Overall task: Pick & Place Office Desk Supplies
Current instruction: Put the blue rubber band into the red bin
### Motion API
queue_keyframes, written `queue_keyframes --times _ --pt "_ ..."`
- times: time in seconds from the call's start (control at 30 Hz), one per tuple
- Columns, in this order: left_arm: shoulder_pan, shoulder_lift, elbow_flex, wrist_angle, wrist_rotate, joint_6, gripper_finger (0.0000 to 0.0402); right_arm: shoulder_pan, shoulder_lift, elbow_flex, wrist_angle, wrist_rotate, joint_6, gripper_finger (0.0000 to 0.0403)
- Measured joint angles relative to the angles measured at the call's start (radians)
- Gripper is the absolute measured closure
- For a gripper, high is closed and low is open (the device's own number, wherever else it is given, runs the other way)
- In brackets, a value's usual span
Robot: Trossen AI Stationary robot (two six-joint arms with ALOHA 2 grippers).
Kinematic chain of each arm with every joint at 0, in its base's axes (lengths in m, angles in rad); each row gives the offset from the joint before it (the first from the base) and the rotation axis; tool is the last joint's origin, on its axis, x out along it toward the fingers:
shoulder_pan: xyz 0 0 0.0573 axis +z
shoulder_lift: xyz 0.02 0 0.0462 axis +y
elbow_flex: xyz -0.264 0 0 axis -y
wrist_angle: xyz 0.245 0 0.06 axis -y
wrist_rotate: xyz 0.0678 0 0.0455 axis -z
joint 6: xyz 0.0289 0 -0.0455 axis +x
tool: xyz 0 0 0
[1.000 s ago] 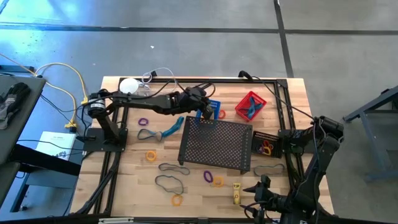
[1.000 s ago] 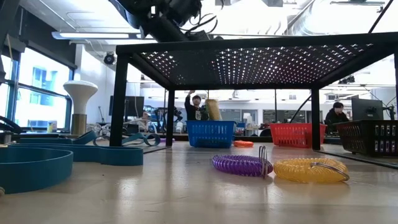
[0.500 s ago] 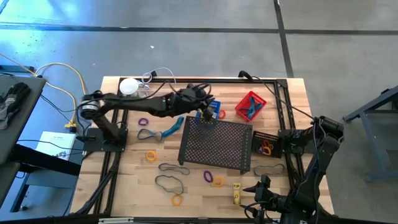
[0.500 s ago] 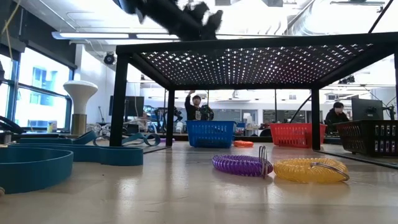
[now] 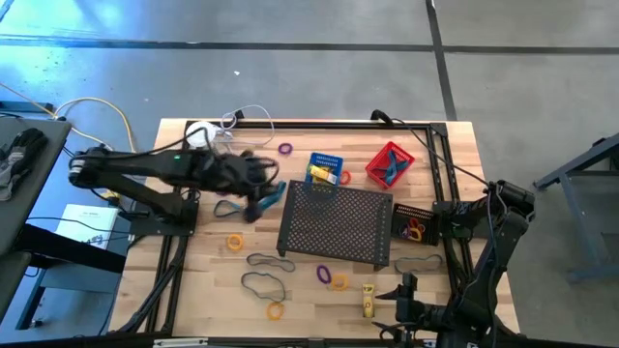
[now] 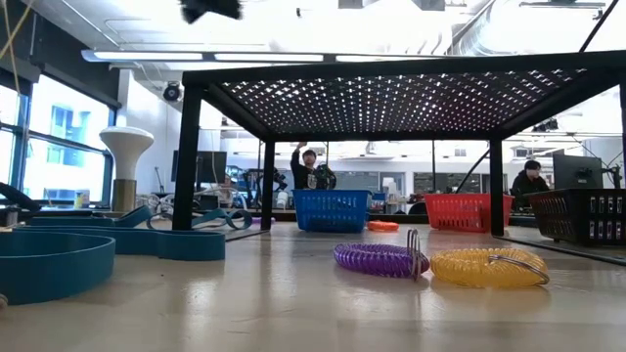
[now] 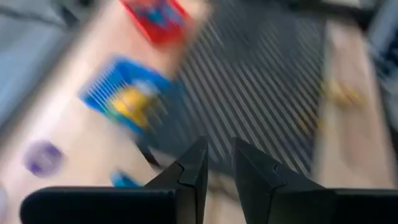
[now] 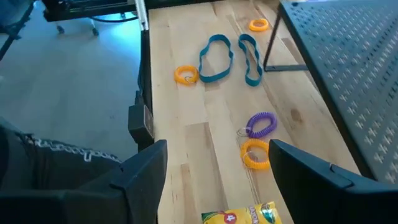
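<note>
Left pincer [image 5: 259,176] hovers beside the black mesh tray [image 5: 338,224], fingers nearly together, empty.
Risk: its swing could clip the tray; right pincer [image 8: 217,171], fingers apart, waits near it.

blue basket [image 5: 326,164], red basket [image 5: 390,161], black perforated mesh tray [image 5: 336,224]

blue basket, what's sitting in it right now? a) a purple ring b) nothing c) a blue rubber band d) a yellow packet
d: in the high view the blue basket behind the black mesh tray holds a yellow packet; the purple ring lies apart on the table.
</note>
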Motion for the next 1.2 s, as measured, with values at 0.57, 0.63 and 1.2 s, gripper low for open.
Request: queue_keyframes --times 0.57,0.63,1.2 --pt "-0.505 0.147 -0.236 0.029 -0.105 -0.227 0.0336 -0.134 0.0 0.0 0.104 -0.032 -0.217 0.0137" --pt "-0.553 0.19 -0.247 0.043 -0.155 -0.255 0.0336 -0.149 0.0 0.0 0.105 -0.054 -0.224 0.0137" --pt "-0.672 0.532 -0.248 0.06 -0.317 -0.371 0.0336 -0.189 0.0 0.0 0.104 -0.063 -0.234 0.0137"
